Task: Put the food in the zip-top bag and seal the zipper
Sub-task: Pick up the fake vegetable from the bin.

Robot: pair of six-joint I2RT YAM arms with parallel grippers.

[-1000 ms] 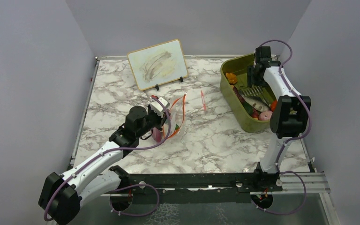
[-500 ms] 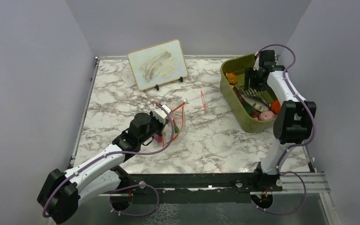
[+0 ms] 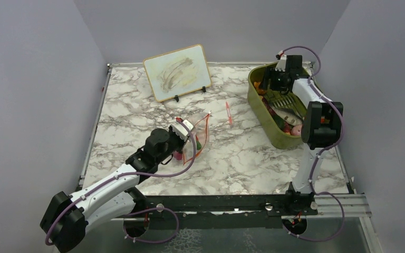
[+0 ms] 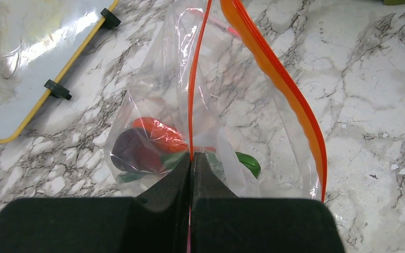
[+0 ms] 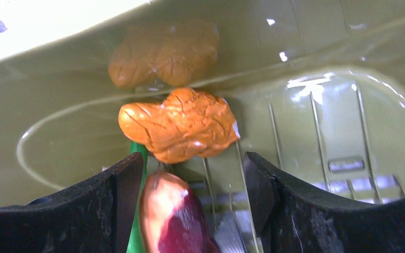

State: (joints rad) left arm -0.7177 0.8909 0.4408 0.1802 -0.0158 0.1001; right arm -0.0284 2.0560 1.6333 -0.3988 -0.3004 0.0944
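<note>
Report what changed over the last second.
The right gripper swung left across the olive bin to its far end and now hovers, jaws open, over a lumpy orange food piece. The left gripper, jaws shut on the zipper, drew the zip-top bag slightly toward the near edge. Nothing was grasped or released; the whiteboard and pink stick stayed put.

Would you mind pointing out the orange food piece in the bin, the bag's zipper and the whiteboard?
orange food piece [image 5: 179, 125]: right wrist view, middle of its lumpy top.
zipper [image 4: 279, 81]: left wrist view, wide orange strip, upper part.
whiteboard [image 3: 177, 72]: top external view, centre of its smudged face.
</note>
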